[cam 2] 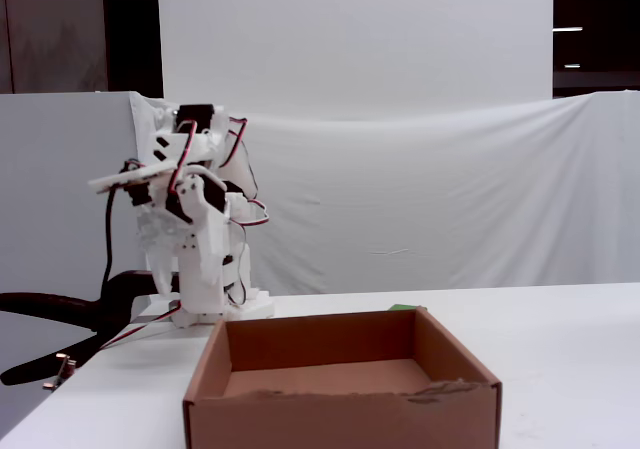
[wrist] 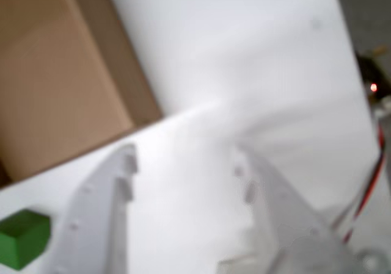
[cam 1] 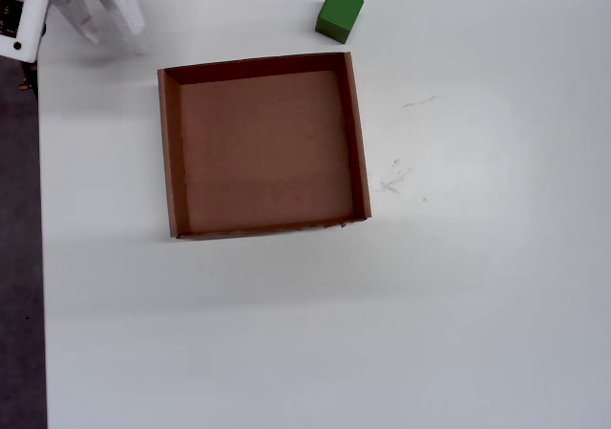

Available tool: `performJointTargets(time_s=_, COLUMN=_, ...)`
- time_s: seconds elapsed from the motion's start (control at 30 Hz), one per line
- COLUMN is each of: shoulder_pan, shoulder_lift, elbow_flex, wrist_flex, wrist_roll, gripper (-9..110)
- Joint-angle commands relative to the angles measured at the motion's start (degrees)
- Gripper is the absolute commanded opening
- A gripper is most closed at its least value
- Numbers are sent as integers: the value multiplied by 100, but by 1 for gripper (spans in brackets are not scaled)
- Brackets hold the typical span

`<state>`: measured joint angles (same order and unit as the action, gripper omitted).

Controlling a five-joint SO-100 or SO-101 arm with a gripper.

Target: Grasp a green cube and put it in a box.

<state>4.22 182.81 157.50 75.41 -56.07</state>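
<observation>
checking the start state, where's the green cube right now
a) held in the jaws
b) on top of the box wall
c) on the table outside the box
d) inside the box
c, in the overhead view the green cube sits on the white table just beyond a corner of the empty box.

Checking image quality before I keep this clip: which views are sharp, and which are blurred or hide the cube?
Wrist view: soft and smeared, open gripper and green cube fuzzy. Overhead view: sharp, evenly lit, cube clear. Fixed view: sharp, but the box hides nearly all the cube.
</observation>
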Motion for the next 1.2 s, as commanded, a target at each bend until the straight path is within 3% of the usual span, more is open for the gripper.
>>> performJointTargets(time_s=0.0, shoulder_pan=35, shoulder_lift=-44, elbow_flex=-949, wrist_flex=562, wrist_roll=-35, gripper=21)
performJointTargets(time_s=0.27, shoulder_pan=-615, shoulder_lift=-949, elbow_flex=-2575, wrist_flex=1617, wrist_roll=422, gripper=21)
performJointTargets(time_s=0.33, shoulder_pan=-1125, shoulder_lift=-1679, elbow_flex=-3050, wrist_flex=1433, wrist_roll=1283, gripper=21)
performJointTargets(time_s=0.53, shoulder_pan=-2065, shoulder_lift=-2452, elbow_flex=-3041, wrist_flex=624, wrist_roll=1195, gripper=21)
performJointTargets(time_s=0.67, shoulder_pan=-2628, shoulder_lift=-2971, elbow_flex=-3050, wrist_flex=-26, wrist_roll=580, gripper=21)
performJointTargets(time_s=0.83, shoulder_pan=-3331, shoulder_lift=-4043, elbow_flex=-3146, wrist_flex=-633, wrist_roll=-1301, gripper=21)
performJointTargets(time_s=1.17, shoulder_pan=-4289, shoulder_lift=-5414, elbow_flex=-4034, wrist_flex=-1811, wrist_roll=-1582, gripper=21)
